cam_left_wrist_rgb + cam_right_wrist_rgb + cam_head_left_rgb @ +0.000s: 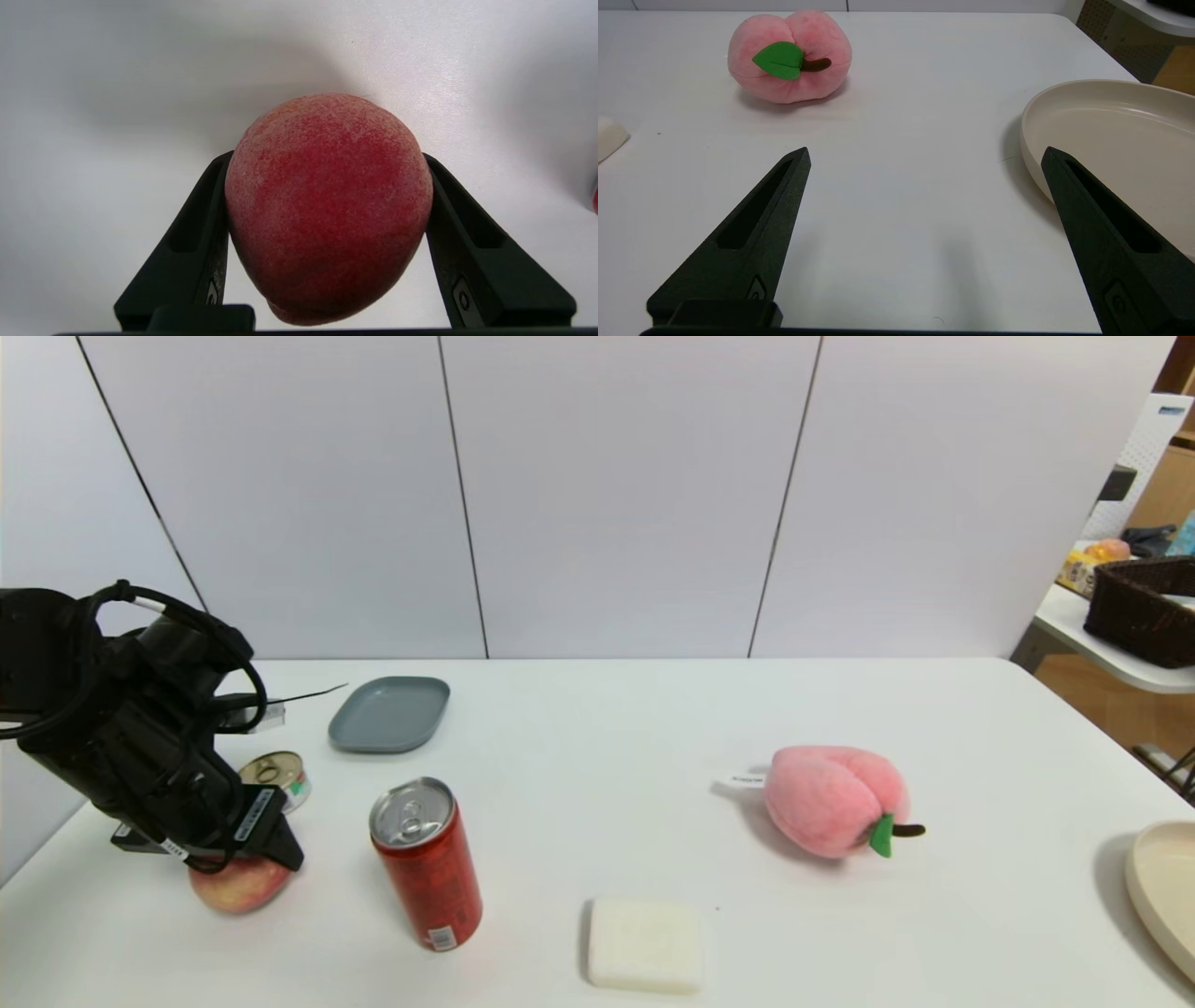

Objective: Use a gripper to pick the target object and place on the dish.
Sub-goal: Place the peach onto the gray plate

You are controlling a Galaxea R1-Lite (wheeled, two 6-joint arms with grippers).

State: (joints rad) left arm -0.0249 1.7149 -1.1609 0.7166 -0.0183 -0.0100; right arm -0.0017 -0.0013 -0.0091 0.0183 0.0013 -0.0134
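Note:
The target object, a smooth red and yellow peach (241, 885) (327, 205), rests on the white table at the front left. My left gripper (245, 859) (327, 161) comes down over it from above and is shut on it, one black finger pressed against each side. The grey-blue dish (389, 713) lies farther back on the left with nothing on it. My right gripper (924, 156) hangs open over bare table at the right, out of the head view, with nothing between its fingers.
An upright red can (428, 863) stands just right of the peach. A small flat tin (276, 776) sits behind it. A white block (645, 944) lies at front centre, a pink plush peach (834, 800) (789, 56) at the right, a cream plate (1167, 891) (1115, 126) at the right edge.

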